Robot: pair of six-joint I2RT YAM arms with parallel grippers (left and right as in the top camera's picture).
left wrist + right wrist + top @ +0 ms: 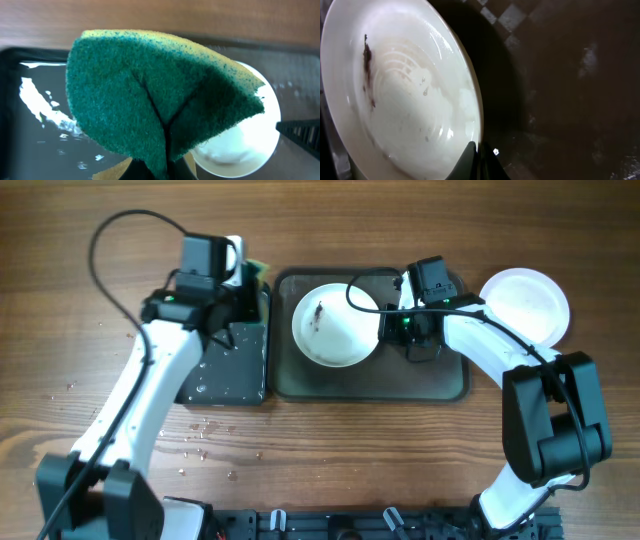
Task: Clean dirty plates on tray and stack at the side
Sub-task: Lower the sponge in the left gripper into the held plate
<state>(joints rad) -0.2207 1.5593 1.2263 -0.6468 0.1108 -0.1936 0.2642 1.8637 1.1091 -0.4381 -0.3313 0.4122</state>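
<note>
A white plate (335, 327) with a dark smudge (318, 313) lies in the left half of the dark-grey tray (430, 380). My right gripper (386, 327) is shut on the plate's right rim. In the right wrist view the plate (405, 95) looks tilted, with its rim pinched between my dark fingers (470, 162). A second white plate (526, 305) rests on the table right of the tray. My left gripper (248, 280) hovers over the small black tray, shut on a green-and-yellow sponge (150, 95). Behind the sponge part of the smudged plate (250, 135) shows.
The smaller black tray (225, 365) left of the big tray holds a film of water (45, 115). Water droplets (200, 430) speckle the wooden table in front of it. The right arm's cable (365, 280) arcs over the plate.
</note>
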